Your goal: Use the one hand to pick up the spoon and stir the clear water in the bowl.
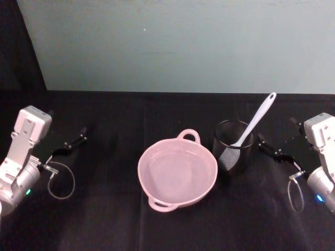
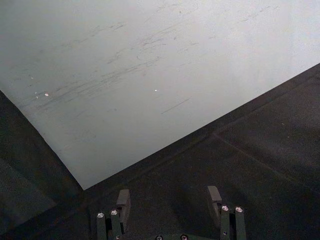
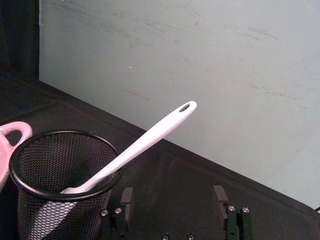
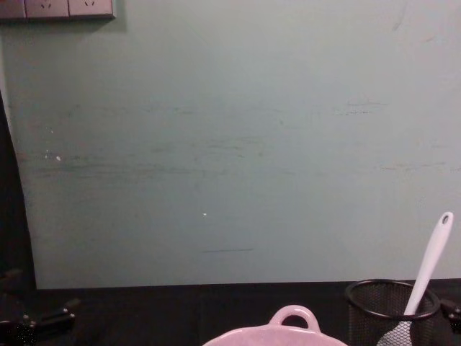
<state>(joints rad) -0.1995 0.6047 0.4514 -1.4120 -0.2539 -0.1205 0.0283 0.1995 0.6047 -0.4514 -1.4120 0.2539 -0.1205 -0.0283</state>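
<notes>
One pink bowl [image 1: 157, 162] sits mid-table [image 1: 104, 219]; whether it holds clear water is hard to tell. Just to its right stands one black mesh cup [image 1: 226, 157], and the one white spoon [image 1: 255, 121] stands in it head down, its handle leaning up toward the far right. The right gripper [image 1: 269, 148] hovers just right of the cup, fingers spread and empty. The left gripper [image 1: 73, 142] waits well off to the left, fingers also apart and empty.
</notes>
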